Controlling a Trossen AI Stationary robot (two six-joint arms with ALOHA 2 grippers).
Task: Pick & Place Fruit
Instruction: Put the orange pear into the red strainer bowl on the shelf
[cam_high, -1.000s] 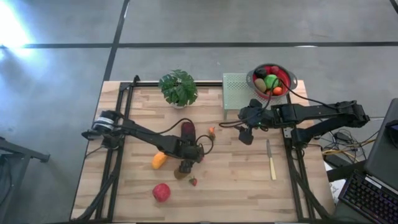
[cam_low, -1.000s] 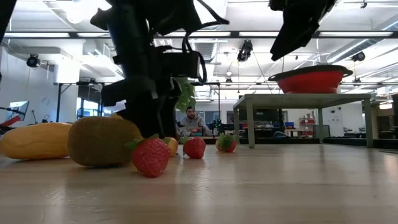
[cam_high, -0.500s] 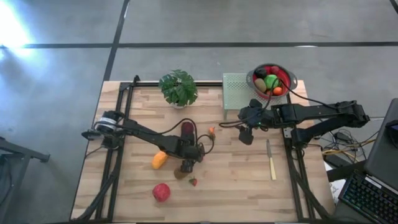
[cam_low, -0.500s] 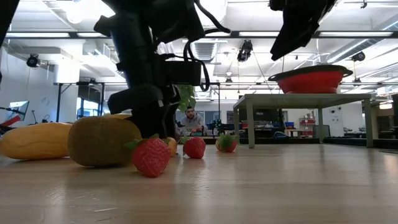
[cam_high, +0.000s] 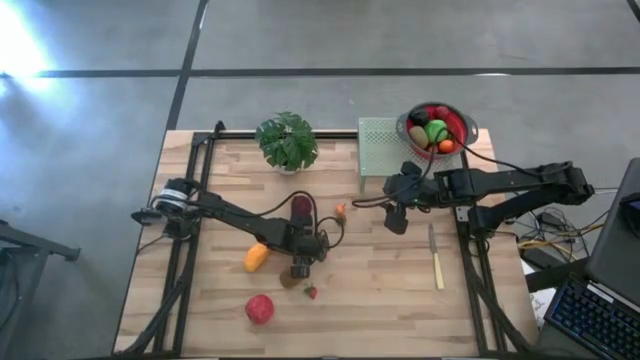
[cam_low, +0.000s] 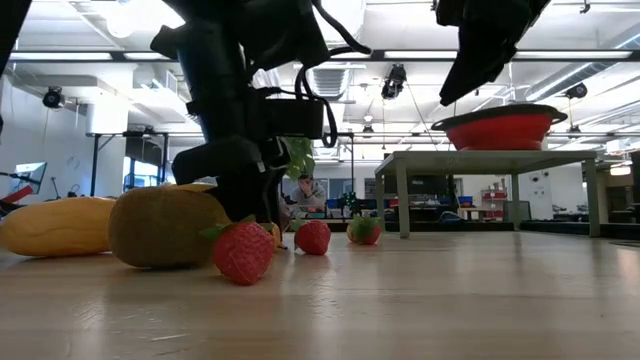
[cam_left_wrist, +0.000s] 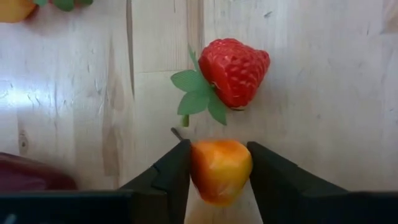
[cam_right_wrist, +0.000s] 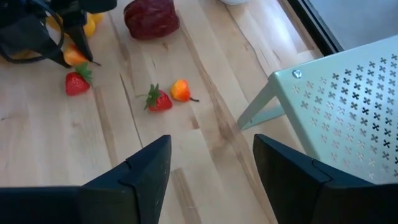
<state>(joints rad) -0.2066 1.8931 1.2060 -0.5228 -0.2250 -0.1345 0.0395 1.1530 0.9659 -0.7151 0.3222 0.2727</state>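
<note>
Left gripper (cam_left_wrist: 219, 171) sits low over the middle of the wooden surface (cam_high: 380, 300), its two dark fingers (cam_left_wrist: 168, 177) pressed against either side of a small orange-yellow fruit (cam_left_wrist: 221, 169), pinching it; in the high view this gripper (cam_high: 300, 268) is just right of the orange fruit (cam_high: 256, 257) and above the brown kiwi-like fruit (cam_high: 289, 281). Just beyond the pinched piece in the left wrist view lies a red strawberry (cam_left_wrist: 233, 71) with green leaves, close to it, though whether they touch I cannot tell. Farther left on the surface, toward its near edge, a red apple-like fruit (cam_high: 260, 309) lies by itself, and a tiny strawberry (cam_high: 311, 292) lies just right of the kiwi-like fruit. A maroon fruit (cam_high: 302, 209) rests behind the left gripper, with a small orange fruit (cam_high: 340, 211) to its right and a leafy potted plant (cam_high: 286, 141) near the far edge. Right gripper (cam_high: 396, 220) hangs in the air over the right middle of the surface, its fingers (cam_right_wrist: 146, 171) spread apart with nothing between them. To its right a knife (cam_high: 435, 258) lies on the surface. Behind it a pale green perforated stand (cam_high: 378, 140) stands under a red bowl (cam_high: 462, 125), which holds several fruits, among them a green one (cam_high: 436, 129).
</note>
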